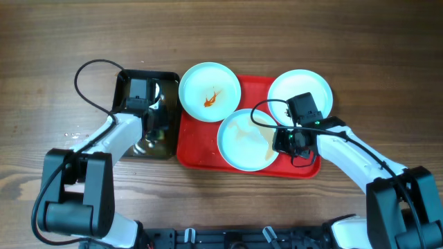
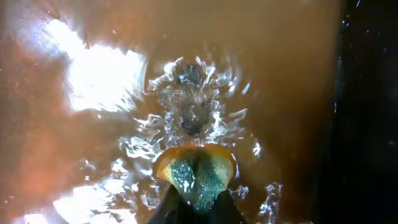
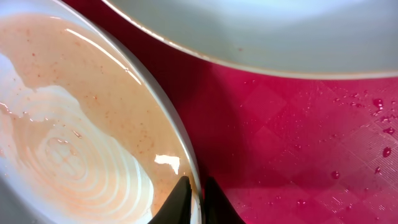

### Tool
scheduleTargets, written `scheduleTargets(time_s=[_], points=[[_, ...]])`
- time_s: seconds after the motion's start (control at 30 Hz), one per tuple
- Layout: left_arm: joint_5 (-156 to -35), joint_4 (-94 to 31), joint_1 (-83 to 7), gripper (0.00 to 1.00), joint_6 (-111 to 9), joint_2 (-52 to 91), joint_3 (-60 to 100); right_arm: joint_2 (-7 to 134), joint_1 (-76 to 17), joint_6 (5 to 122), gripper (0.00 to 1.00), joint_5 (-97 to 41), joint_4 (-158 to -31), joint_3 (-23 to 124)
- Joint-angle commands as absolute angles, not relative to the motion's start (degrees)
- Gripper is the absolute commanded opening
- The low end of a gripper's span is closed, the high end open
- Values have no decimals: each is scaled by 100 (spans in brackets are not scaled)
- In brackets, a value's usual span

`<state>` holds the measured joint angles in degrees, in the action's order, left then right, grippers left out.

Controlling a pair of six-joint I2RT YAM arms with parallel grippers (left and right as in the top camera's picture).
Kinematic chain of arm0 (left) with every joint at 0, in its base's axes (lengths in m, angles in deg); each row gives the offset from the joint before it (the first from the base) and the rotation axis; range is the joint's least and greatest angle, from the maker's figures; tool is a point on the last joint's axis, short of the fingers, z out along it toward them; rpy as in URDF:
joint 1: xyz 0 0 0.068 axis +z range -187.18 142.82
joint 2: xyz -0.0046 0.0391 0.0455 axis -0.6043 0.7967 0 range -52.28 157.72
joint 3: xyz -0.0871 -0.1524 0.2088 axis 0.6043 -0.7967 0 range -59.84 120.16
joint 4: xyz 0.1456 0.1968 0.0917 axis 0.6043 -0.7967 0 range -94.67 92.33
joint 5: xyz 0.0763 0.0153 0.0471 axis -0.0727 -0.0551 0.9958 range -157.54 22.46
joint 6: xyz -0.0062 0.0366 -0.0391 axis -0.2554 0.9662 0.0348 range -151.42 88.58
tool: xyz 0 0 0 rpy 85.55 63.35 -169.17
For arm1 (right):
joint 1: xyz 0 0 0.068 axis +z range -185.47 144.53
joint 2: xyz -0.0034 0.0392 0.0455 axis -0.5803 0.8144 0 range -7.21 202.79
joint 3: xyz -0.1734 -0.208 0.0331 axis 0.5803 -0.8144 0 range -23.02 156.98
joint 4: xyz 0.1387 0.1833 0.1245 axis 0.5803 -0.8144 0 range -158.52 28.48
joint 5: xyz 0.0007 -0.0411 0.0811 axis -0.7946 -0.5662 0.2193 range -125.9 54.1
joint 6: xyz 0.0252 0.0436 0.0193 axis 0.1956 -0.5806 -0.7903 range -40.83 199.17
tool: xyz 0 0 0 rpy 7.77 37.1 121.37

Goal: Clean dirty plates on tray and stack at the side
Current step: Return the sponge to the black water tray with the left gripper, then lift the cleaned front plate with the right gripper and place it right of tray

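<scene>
Rim of wet plate [image 3: 74,124] between tight right fingers [image 3: 176,204]; sponge [image 2: 196,174] between tight left fingers [image 2: 165,215], underwater.

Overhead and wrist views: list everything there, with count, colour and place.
red tray: 1, red, mid-table
smeared plate: 1, pale blue-white with orange smear, tray's far-left corner
wet-film plate: 1, pale with pinkish film, tray's near middle
third plate: 1, pale, tray's far-right corner
black tray: 1, black, brownish water inside, left of red tray
sponge: 1, yellow-green, in that water
table: 1, brown wood, under everything
left gripper: 1, black, shut on sponge
right gripper: 1, black, shut on wet-film plate's rim
</scene>
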<state>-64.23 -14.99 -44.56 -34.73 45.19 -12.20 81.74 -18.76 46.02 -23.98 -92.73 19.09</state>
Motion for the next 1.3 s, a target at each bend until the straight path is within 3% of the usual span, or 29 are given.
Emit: scheduleTargets(time_s=[0.0, 0.03, 0.13, 0.27, 0.3, 0.37, 0.53, 0.6, 0.7, 0.9, 1.0, 1.27], points=[[-6556, -1598, -4440, 63, -3530, 4211, -1288, 8259, -1881, 4624, 10, -2385, -9264, 1867], [-6556, -1606, -4440, 82, -3530, 4135, -1288, 8259, -1881, 4624, 10, -2385, -9264, 1867], [-6559, -1886, -4440, 82, -3532, 4183, -1290, 8259, -1881, 4624, 10, -2385, -9266, 1867], [-6589, -2315, -4443, 58, -4017, 4347, -1290, 8259, -1881, 4624, 10, -2385, -9262, 1867], [-6712, -2328, -4445, 43, -4083, 4382, -1301, 8259, -1881, 4624, 10, -2385, -9264, 1867], [-6948, -2299, -4445, 4, -4087, 4397, -1301, 8259, -1881, 4624, 9, -2385, -9264, 1867], [-6941, -2214, -4440, 4, -4087, 4257, -1255, 8259, -1881, 4862, 8, -2389, -9185, 1867], [-6943, -2221, -4440, 54, -4089, 4102, -1218, 8259, -1881, 4921, 8, -2387, -9058, 1867], [-6946, -2417, -4440, 65, -4093, 3680, -1211, 8259, -1881, 4917, 17, -2387, -9043, 1867], [-7018, -2734, -4440, 73, -4773, 2946, -1211, 8259, -1809, 4902, 13, -2385, -9133, 1854], [-7225, -2734, -4440, 72, -4843, 2937, -1214, 8259, -1732, 4897, 5, -2385, -9130, 1819], [-7223, -2754, -4443, 72, -4843, 2937, -1214, 7948, -1732, 5324, 4, -2352, -9292, 1865]])
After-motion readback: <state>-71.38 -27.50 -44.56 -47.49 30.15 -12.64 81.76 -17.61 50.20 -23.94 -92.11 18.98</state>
